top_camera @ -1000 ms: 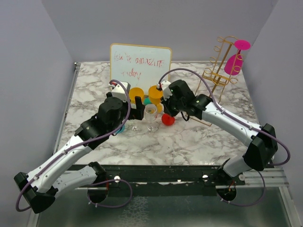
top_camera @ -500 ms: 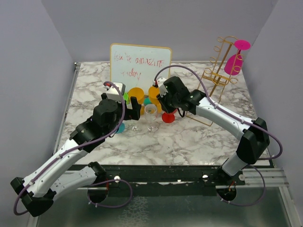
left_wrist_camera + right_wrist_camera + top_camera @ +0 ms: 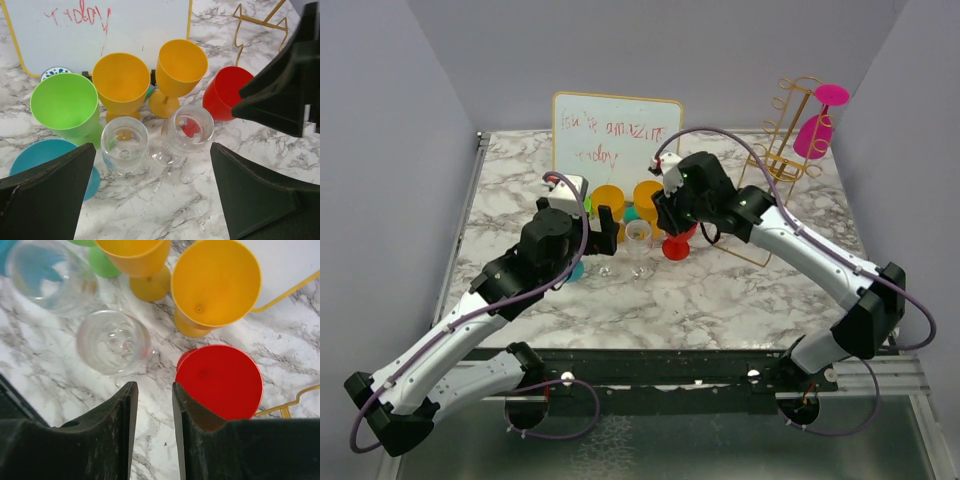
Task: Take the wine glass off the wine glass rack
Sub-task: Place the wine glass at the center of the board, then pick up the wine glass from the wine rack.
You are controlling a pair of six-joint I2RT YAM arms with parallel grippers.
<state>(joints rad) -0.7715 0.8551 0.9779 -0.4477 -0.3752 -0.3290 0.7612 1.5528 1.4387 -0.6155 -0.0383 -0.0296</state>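
The gold wire wine glass rack (image 3: 782, 140) stands at the back right of the table, and a pink wine glass (image 3: 817, 126) hangs upside down near its top. A red wine glass (image 3: 675, 248) stands upright on the marble, apart from the rack. My right gripper (image 3: 665, 226) hovers just above and left of it. In the right wrist view that gripper (image 3: 154, 390) is open with only marble between its fingers, and the red glass (image 3: 220, 380) sits just outside the right finger. My left gripper (image 3: 152, 155) is wide open and empty, just short of two clear glasses (image 3: 125, 150).
A cluster of glasses stands mid-table: two orange (image 3: 608, 199), a green one (image 3: 65, 105), a blue one (image 3: 35, 160) and the two clear ones (image 3: 638, 237). A whiteboard (image 3: 616, 135) leans behind them. The rack's base wire (image 3: 280, 407) lies close to the red glass.
The right gripper has opened, let go of the red glass and risen a little; the glass now stands upright on its own. The left arm has barely shifted.
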